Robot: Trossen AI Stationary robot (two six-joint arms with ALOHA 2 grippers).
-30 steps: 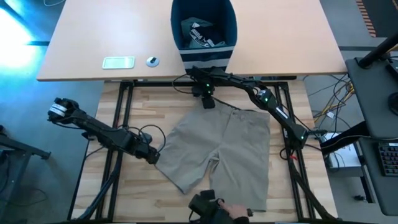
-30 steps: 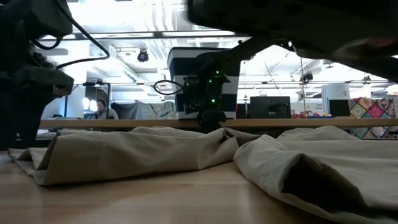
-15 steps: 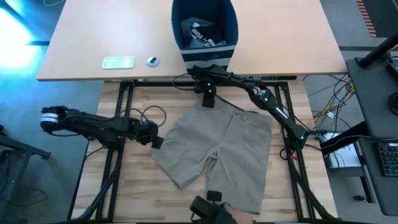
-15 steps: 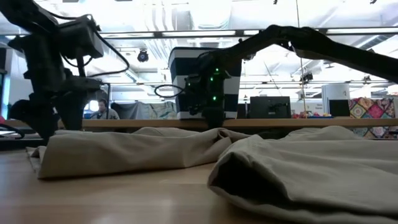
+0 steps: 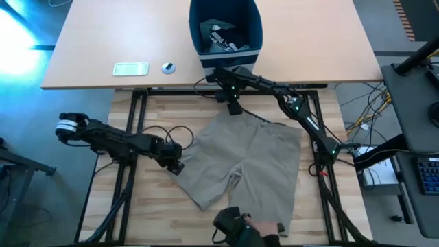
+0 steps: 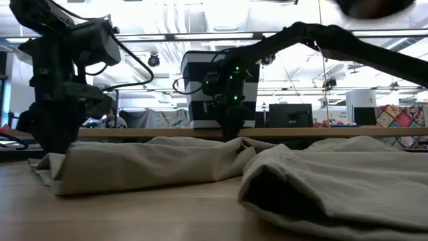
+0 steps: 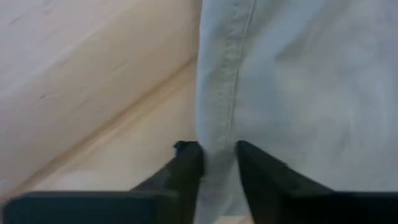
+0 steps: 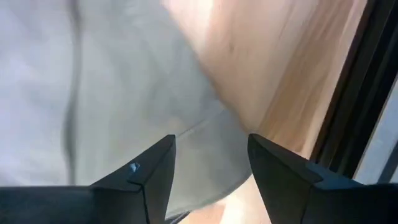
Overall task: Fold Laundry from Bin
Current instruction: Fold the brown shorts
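One beige garment (image 5: 241,161) lies spread on the wooden surface (image 5: 140,213). The left end effector (image 7: 217,167) is closing on its side edge; the right end effector (image 8: 210,163) hovers parted over its waistband. One bin (image 5: 255,27) holds crumpled laundry (image 5: 221,38).

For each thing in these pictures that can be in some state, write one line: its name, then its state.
Beige shorts: spread flat on the wooden table, a few wrinkles.
Bin: upright, open, clothes inside.
Left tool: closing on the side edge of the shorts.
Right tool: open, over the waistband edge.
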